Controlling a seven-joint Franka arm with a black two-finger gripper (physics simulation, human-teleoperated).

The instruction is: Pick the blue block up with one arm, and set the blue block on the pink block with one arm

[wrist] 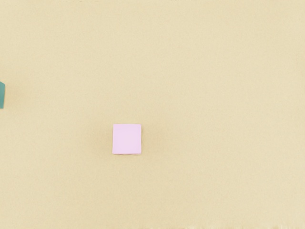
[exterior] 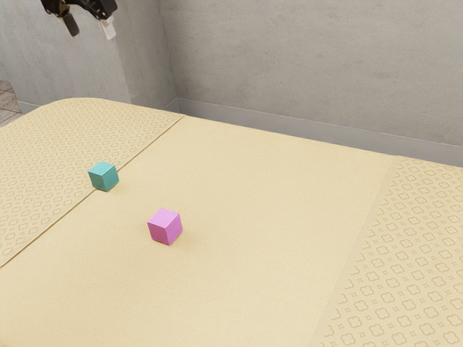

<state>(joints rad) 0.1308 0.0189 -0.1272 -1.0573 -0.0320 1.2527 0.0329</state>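
End effector (exterior: 88,22) high at the exterior view's upper left, well above the table (exterior: 275,217), carrying nothing; spread or pressed together: cannot tell from this angle.

Blue block (exterior: 103,176) (teal in shade) resting flat on the table at the seam with the patterned strip (exterior: 43,166), apart from the pink block (exterior: 165,226), untouched. Probably the start, pick-up not yet begun.

Wrist view looking straight down: pink block (wrist: 127,139) squarely below the hand, blue block (wrist: 2,95) off to one side. Likely needs a sideways shift before descent.

No brands, labels or writing on blocks, table or wall (exterior: 311,58).
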